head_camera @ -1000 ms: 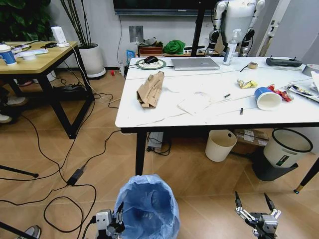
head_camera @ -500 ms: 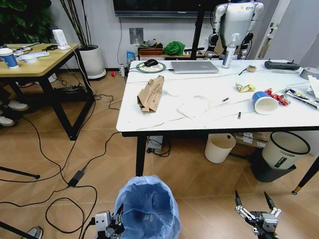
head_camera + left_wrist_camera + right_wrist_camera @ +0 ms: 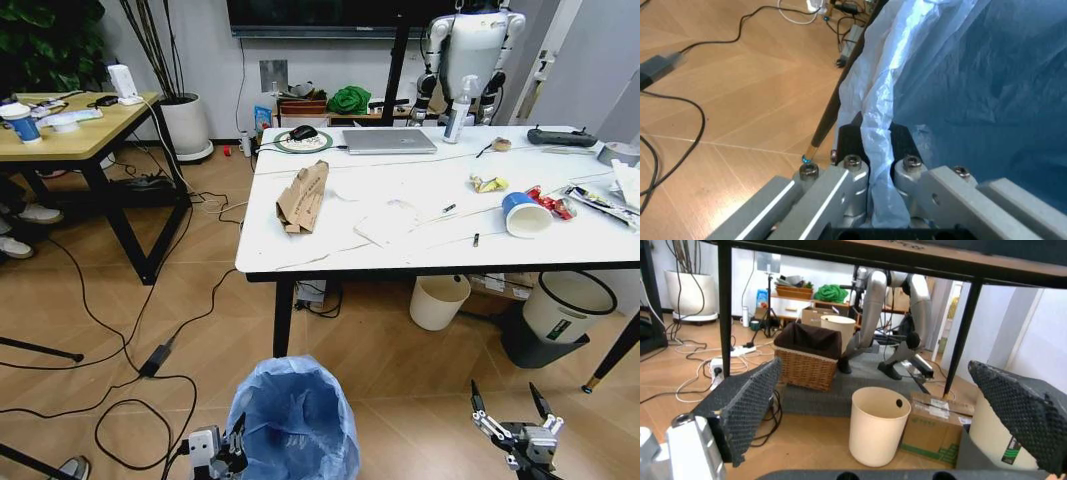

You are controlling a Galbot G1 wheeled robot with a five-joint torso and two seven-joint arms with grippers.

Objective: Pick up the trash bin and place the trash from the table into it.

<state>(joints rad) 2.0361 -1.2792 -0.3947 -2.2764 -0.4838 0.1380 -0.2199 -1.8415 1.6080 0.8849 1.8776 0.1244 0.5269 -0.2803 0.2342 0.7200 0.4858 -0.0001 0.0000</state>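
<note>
Head view finds the bin held off the floor before the worktop, left pincer at its rim, right pincer spread and empty beside it. Trash remains uncollected: packet, sheet, cup. Judged early stage. Left wrist view adds the detail: fingers clamped on the liner.

**No readable writing**

From here no word or number can be made out. The cardboard box under the table carries green print, and the white bin a green-and-black sticker, both too small to read.
</note>
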